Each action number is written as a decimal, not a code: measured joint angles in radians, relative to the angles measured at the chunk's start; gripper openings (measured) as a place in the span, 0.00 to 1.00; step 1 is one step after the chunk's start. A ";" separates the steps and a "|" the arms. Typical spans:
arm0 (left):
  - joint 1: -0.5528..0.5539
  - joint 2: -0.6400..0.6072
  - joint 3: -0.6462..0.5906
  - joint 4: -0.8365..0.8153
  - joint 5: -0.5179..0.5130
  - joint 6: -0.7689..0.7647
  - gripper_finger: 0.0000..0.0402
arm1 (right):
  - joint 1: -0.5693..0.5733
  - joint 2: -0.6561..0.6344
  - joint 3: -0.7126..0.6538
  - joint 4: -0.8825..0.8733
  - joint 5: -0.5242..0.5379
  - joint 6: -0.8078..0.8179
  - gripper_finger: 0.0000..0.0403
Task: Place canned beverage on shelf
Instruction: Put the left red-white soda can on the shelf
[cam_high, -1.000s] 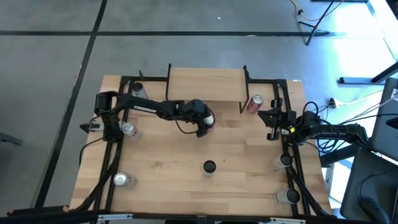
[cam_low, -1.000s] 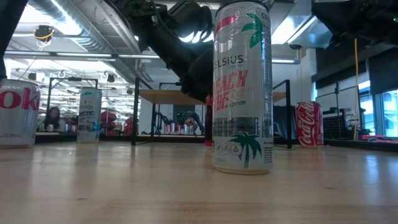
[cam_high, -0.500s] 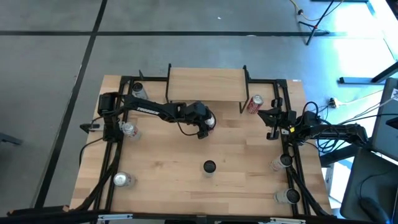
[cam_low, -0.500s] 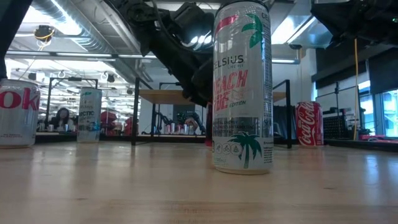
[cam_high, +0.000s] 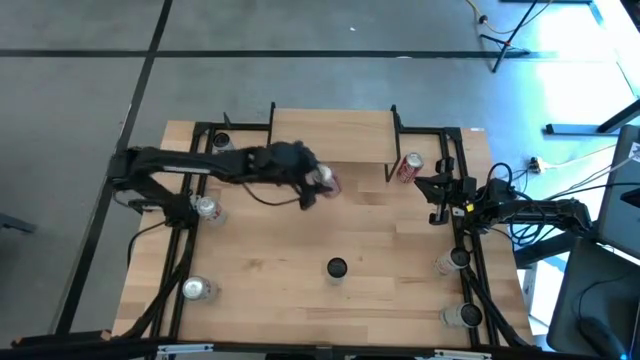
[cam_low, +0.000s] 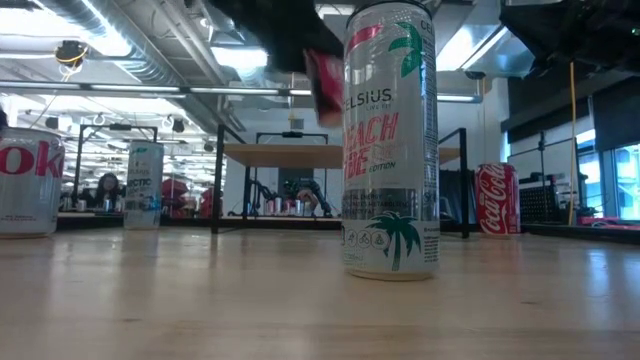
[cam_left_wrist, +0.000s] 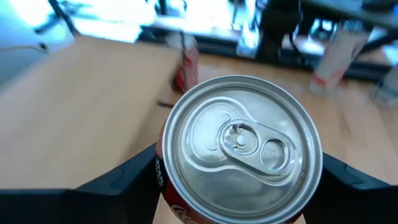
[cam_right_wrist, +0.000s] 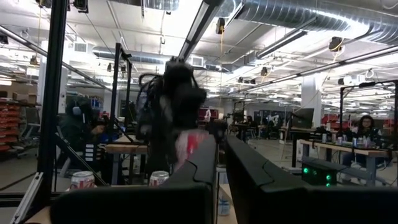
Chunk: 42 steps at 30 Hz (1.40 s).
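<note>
My left gripper (cam_high: 318, 184) is shut on a red can (cam_high: 326, 180), held in the air just in front of the shelf (cam_high: 330, 133), a light plank on a thin black frame at the table's far middle. In the low view the red can (cam_low: 325, 84) hangs high, partly behind the tall Celsius can (cam_low: 390, 140). The left wrist view shows the can's silver top (cam_left_wrist: 239, 146). My right gripper (cam_high: 437, 203) is shut and empty at the table's right side. My left gripper pinches the red can's side wall (cam_left_wrist: 163, 177) between its two fingers (cam_left_wrist: 121, 183), one on each side of the body below the rim. The fingers come from the table's left. The can is lifted clear of the table, its top up.
A red Coca-Cola can (cam_high: 409, 168) stands right of the shelf. The Celsius can (cam_high: 336, 268) stands mid-table toward the near side. More cans stand along the left edge (cam_high: 206, 208) (cam_high: 195, 290), the right edge (cam_high: 455, 260) (cam_high: 466, 316) and the far left corner (cam_high: 222, 143).
My left gripper has risen with the red can and gone toward the table's left and far edge, closer to the shelf. The can has gone from table height to well above the table. The grip has closed on the can.
</note>
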 joint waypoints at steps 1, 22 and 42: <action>0.008 -0.035 0.000 -0.018 -0.008 0.002 0.68 | 0.000 0.000 0.000 0.000 0.000 0.000 0.07; 0.466 -0.057 0.342 -0.525 0.234 0.193 0.68 | 0.000 0.000 0.000 -0.018 0.000 -0.020 0.07; 0.626 0.147 0.343 -0.529 0.297 0.319 0.68 | 0.000 0.000 0.000 -0.047 -0.045 -0.019 0.07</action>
